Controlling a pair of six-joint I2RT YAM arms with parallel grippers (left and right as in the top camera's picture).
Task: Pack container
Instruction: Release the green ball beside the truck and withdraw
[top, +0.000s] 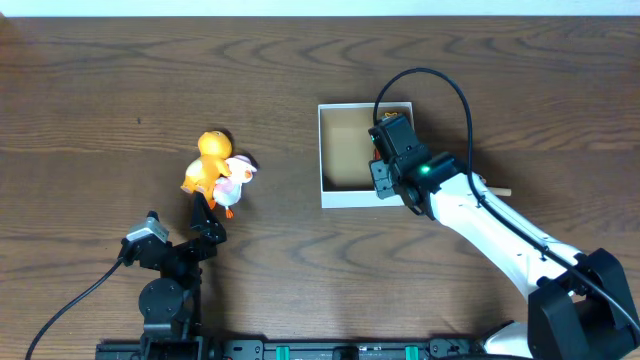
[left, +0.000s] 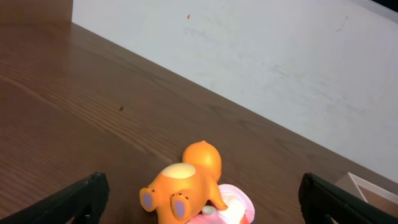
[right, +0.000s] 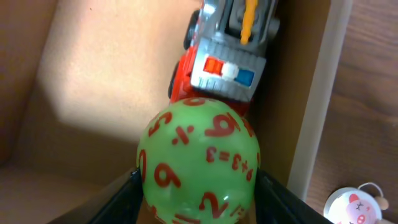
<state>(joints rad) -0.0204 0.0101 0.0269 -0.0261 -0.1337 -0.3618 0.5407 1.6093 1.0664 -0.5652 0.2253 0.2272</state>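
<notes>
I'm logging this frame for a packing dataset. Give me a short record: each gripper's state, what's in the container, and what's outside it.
left gripper: open, facing two toys, gripping nothing
right gripper: shut on green ball, over the container's inside
container: holds fire truck against one wall
outside: orange toy and pink-and-white toy, touching each other, on the table
</notes>
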